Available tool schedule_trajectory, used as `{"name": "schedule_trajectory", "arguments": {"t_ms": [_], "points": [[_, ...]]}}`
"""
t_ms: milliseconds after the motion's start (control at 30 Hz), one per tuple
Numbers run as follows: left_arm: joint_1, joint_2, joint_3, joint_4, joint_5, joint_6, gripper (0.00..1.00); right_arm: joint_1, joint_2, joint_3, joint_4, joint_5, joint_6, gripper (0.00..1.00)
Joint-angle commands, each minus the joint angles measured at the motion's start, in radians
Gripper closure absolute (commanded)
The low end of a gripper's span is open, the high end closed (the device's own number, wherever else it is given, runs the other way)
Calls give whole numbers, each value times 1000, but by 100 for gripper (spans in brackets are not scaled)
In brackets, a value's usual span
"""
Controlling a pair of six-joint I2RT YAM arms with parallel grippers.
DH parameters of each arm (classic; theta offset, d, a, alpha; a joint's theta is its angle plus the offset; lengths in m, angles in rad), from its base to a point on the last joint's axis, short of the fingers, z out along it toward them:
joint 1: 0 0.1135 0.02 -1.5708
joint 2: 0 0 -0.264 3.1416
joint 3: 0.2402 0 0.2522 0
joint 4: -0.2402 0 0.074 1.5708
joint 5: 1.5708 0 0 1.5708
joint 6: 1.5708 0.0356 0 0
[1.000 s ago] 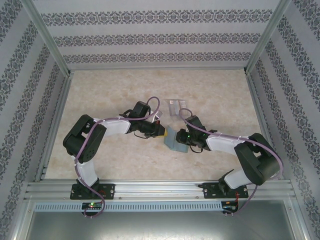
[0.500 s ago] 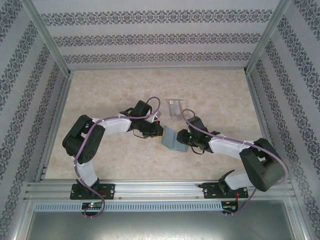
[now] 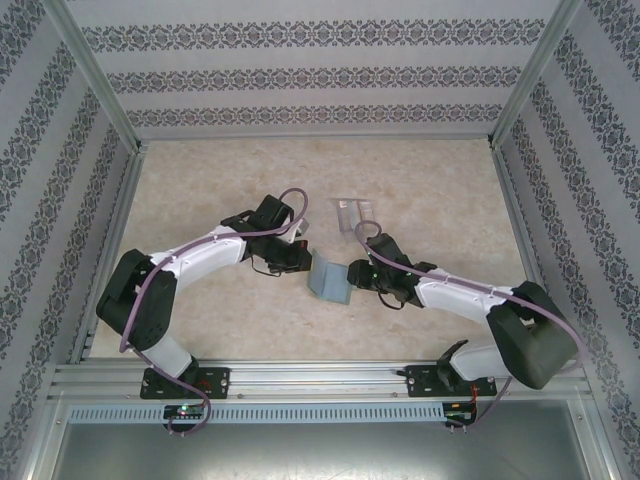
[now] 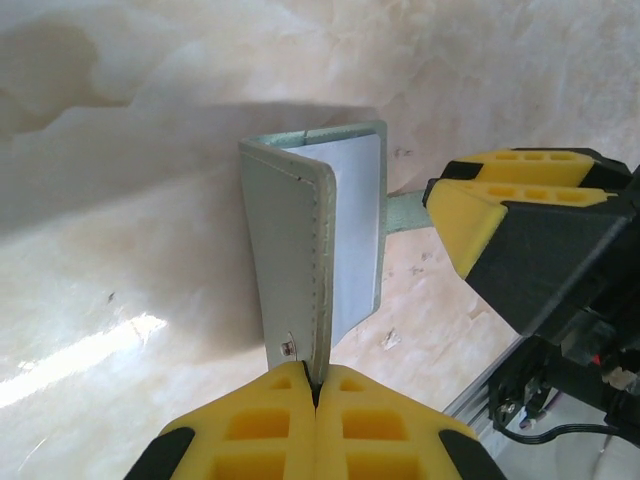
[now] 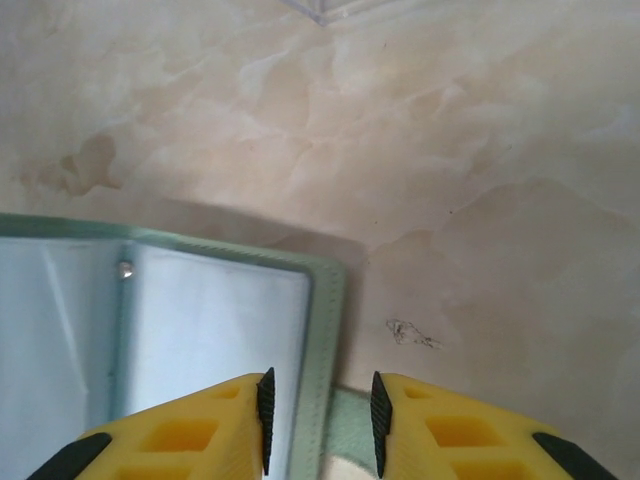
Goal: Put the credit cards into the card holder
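Holder: card holder (image 3: 330, 280) mid-table (image 3: 200, 190), stood half-open like a book, prob. to expose the pockets.
L grip: left gripper (image 3: 300, 262) clenched on its 9 o'clock cover edge, propping it up.
R grip: right gripper (image 3: 355, 272) at 3 o'clock, jaws parted astride the other cover, not pinching.
Cards: credit cards (image 3: 348, 213) lie in a clear plastic container at 12 o'clock of holder, apart from it.
Arms: both stretched low, wrists facing each other.

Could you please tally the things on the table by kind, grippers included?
grippers: 2 (left gripper, right gripper)
sage-green card holder: 1
credit cards: 1 small group, too small to count singly
clear plastic container: 1
total: 5
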Motion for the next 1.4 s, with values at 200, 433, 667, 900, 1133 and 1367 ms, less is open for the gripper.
{"name": "schedule_trajectory", "arguments": {"t_ms": [200, 433, 667, 900, 1133, 1367], "points": [[14, -26, 68, -253, -139, -5, 100, 3, 130, 123, 65, -220, 65, 55], [69, -72, 146, -526, -430, -7, 100, 39, 207, 238, 85, -309, 154, 54], [66, -61, 154, -508, -400, -9, 100, 44, 261, 293, 84, -308, 142, 53], [66, 4, 127, -331, -188, 26, 100, 40, 263, 272, 101, -304, 151, 53], [37, 130, 175, -291, -134, 8, 100, 32, 301, 241, 174, -352, 211, 52], [29, 143, 167, -218, -53, -7, 100, 19, 394, 193, 360, -437, 336, 60]]}}
